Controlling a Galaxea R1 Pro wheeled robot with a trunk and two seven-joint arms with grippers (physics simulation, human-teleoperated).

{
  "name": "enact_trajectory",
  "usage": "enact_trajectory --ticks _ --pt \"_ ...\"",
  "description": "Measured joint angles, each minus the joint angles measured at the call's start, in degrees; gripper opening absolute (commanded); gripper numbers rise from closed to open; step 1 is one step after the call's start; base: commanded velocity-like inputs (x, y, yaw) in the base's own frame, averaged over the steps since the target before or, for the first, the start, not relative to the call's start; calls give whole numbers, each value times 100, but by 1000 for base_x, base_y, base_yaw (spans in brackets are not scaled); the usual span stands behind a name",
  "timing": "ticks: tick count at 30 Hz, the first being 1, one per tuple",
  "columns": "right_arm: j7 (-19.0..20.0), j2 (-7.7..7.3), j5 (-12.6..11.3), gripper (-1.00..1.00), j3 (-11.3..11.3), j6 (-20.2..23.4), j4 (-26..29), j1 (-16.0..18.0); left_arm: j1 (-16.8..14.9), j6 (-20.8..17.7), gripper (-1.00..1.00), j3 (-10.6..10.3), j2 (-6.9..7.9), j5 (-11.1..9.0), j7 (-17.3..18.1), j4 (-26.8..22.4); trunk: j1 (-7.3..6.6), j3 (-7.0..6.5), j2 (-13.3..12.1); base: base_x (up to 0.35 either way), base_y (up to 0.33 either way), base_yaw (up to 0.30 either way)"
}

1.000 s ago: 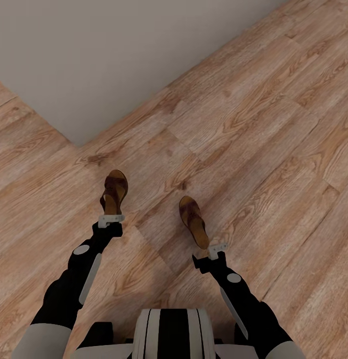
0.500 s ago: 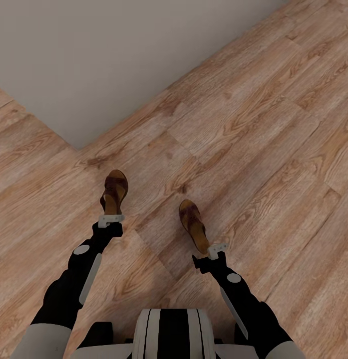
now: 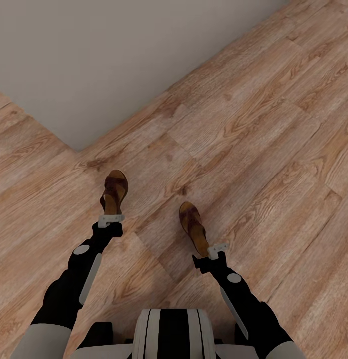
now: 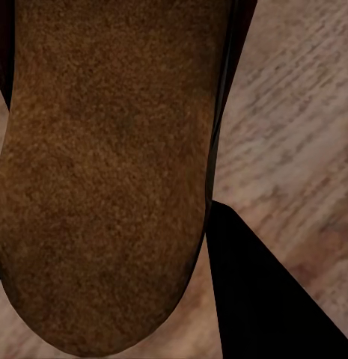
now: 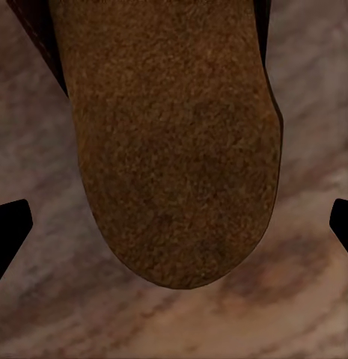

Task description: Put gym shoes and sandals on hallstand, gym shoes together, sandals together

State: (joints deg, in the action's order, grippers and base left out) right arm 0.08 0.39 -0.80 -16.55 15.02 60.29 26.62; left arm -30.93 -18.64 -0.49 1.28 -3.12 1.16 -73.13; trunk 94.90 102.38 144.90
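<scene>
Two dark brown sandals with tan insoles are in the head view. One sandal hangs heel-first from my left gripper, which is shut on its heel; in the left wrist view its insole is very close, with a black finger beside it. The other sandal lies on the corridor floor, its heel just in front of my right gripper. In the right wrist view that gripper is open, its fingertips wide apart on either side of the sandal's heel. The gym shoes and hallstand are out of view.
A plain grey wall meets the wood-plank floor at an outer corner ahead on the left. Open floor stretches to the right and ahead on the right.
The view has crept forward: the wall corner and floor slid slightly toward me. The sandal on the floor is now closer to my right gripper. The left sandal stayed fixed at its gripper.
</scene>
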Motion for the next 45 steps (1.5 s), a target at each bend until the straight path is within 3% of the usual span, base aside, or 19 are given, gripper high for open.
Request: enact_trajectory --ticks 22,23,45 --pt "0 -1 0 100 -2 4 0 0 0 0 -100 0 0 0 0 0 0 0 0 32 4 0" --pt "0 -1 0 -100 -1 4 0 0 0 0 -100 0 0 0 0 0 0 0 0 1 0 0" --pt "4 0 21 -100 1 2 9 0 0 0 -100 0 0 0 0 0 0 0 0 0 0 0"
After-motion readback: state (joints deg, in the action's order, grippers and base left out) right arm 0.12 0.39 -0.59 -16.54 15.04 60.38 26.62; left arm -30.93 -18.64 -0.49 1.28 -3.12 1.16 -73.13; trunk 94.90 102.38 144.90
